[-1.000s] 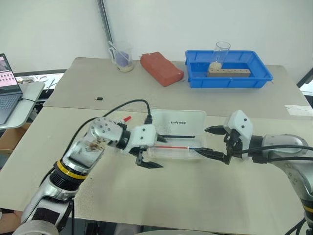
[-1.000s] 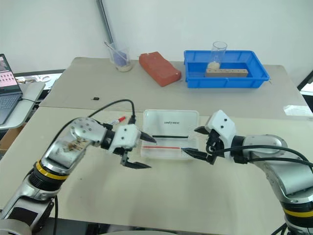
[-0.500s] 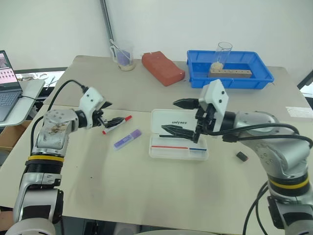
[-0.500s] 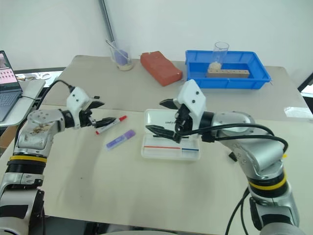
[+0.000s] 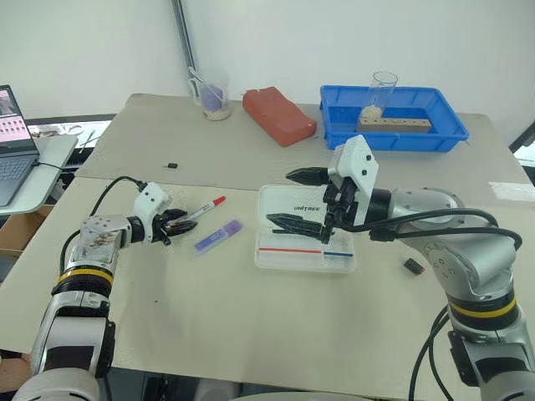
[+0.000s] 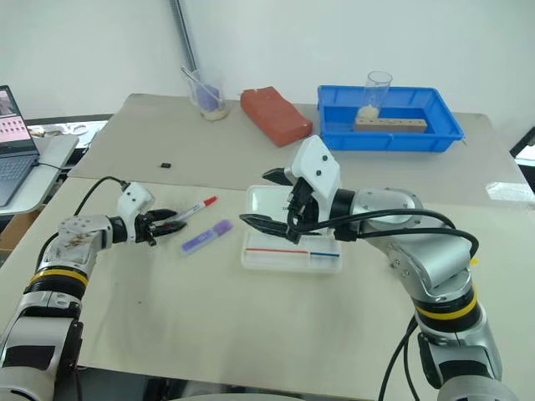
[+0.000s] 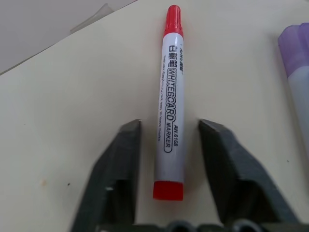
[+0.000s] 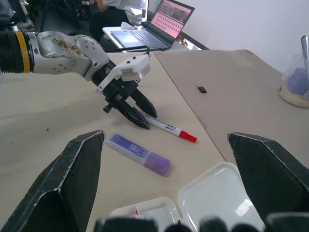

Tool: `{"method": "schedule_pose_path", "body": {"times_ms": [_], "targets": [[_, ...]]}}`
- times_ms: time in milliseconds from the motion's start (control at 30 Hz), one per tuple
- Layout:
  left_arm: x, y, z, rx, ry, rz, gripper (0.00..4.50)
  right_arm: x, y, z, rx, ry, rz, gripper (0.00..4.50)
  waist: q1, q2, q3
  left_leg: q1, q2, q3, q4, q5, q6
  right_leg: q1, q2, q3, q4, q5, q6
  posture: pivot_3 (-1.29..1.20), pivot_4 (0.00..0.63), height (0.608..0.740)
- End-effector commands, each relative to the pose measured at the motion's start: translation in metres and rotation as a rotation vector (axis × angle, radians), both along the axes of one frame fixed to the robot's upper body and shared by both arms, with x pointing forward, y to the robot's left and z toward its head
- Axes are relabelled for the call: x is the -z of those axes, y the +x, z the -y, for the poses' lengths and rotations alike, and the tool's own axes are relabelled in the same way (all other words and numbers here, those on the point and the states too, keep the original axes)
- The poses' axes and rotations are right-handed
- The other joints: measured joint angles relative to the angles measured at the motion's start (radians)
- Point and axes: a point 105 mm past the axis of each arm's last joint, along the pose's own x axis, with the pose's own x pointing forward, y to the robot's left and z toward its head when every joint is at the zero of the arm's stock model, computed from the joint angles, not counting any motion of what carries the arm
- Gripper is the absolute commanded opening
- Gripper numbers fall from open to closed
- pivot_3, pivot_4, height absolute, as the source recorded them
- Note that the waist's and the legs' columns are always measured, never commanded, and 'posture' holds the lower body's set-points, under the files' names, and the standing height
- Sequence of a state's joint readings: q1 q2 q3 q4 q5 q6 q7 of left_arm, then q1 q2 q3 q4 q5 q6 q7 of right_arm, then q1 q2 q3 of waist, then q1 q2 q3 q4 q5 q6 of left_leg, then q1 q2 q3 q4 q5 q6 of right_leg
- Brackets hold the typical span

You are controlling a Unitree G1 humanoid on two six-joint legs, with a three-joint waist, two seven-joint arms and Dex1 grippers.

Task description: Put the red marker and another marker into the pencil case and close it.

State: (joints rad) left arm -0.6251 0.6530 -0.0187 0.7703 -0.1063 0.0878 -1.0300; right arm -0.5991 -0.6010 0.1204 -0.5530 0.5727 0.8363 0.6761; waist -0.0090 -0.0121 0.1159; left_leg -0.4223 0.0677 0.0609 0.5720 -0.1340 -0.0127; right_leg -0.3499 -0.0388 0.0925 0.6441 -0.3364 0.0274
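Left gripper (image 7: 169,145): fingers astride the red marker (image 7: 169,111), a gap showing each side, no grip yet.
Right gripper (image 5: 297,199): spread wide above the pencil case (image 5: 305,230).
Purple highlighter (image 5: 218,237): on the table (image 5: 251,334) beside the case.
Progress: case lies open; both markers still out, closing left.

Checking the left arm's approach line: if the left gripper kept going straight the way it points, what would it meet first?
The red marker. It already lies lengthwise between the left gripper's parted fingers, its cap pointing away, so pushing on would slide the fingers along its barrel. The purple highlighter lies off to one side.
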Motion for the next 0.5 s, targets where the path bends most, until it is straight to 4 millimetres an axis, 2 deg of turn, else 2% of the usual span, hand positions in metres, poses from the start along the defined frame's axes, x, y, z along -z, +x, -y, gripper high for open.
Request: {"method": "schedule_pose_path", "body": {"times_ms": [33, 100, 200, 233, 333, 400, 500], "targets": [[-0.017, 0.003, 0.0, 0.017, -0.001, 0.045, 0.32, -0.013, -0.003, 0.005, 0.011, 0.007, 0.068, 4.5, -0.002, 0.0, 0.0, 0.0, 0.0, 0.0, 0.0, 0.0, 0.0, 0.0, 0.0, 0.0, 0.0, 0.0, 0.0, 0.0, 0.15, 0.74], [-0.028, 0.004, 0.002, 0.028, -0.009, 0.075, 0.18, -0.011, -0.002, 0.009, 0.026, 0.001, 0.066, 4.5, -0.002, 0.0, 0.0, 0.0, 0.0, 0.0, 0.0, 0.0, 0.0, 0.0, 0.0, 0.0, 0.0, 0.0, 0.0, 0.0, 0.15, 0.74], [-0.086, 0.01, 0.019, 0.086, -0.018, 0.247, 0.18, -0.004, -0.001, 0.029, 0.083, -0.036, 0.049, 4.5, 0.004, -0.003, 0.0, -0.002, 0.0, 0.0, 0.0, 0.0, 0.0, 0.0, 0.0, -0.001, 0.0, 0.0, 0.0, 0.0, 0.15, 0.74], [-0.098, 0.009, 0.026, 0.111, -0.014, 0.282, 0.18, -0.002, -0.001, 0.033, 0.091, -0.045, 0.045, 4.5, 0.006, -0.004, 0.0, -0.003, 0.0, 0.0, 0.0, 0.0, 0.0, 0.0, 0.0, -0.001, 0.0, 0.0, 0.0, 0.0, 0.15, 0.74], [-0.133, -0.008, 0.071, 0.298, -0.031, 0.363, 0.18, 0.002, -0.006, 0.047, 0.107, -0.069, 0.016, 4.5, 0.008, -0.004, 0.0, -0.003, 0.0, 0.001, 0.0, 0.0, 0.0, 0.001, 0.0, 0.0, 0.0, 0.0, 0.0, 0.0, 0.15, 0.74], [-0.14, -0.019, 0.098, 0.399, -0.034, 0.391, 0.18, 0.004, -0.01, 0.054, 0.11, -0.085, -0.003, 4.5, 0.005, -0.002, -0.001, -0.001, 0.0, 0.001, 0.0, 0.0, 0.0, 0.004, 0.0, 0.001, -0.001, 0.0, 0.0, 0.0, 0.15, 0.74], [-0.134, -0.039, 0.142, 0.575, -0.028, 0.393, 0.18, 0.018, -0.019, 0.069, 0.126, -0.174, -0.042, 4.5, 0.006, 0.001, -0.003, 0.001, -0.001, 0.001, 0.0, 0.0, 0.0, 0.008, 0.0, 0.001, -0.003, -0.001, 0.001, 0.0, 0.15, 0.74]]}}
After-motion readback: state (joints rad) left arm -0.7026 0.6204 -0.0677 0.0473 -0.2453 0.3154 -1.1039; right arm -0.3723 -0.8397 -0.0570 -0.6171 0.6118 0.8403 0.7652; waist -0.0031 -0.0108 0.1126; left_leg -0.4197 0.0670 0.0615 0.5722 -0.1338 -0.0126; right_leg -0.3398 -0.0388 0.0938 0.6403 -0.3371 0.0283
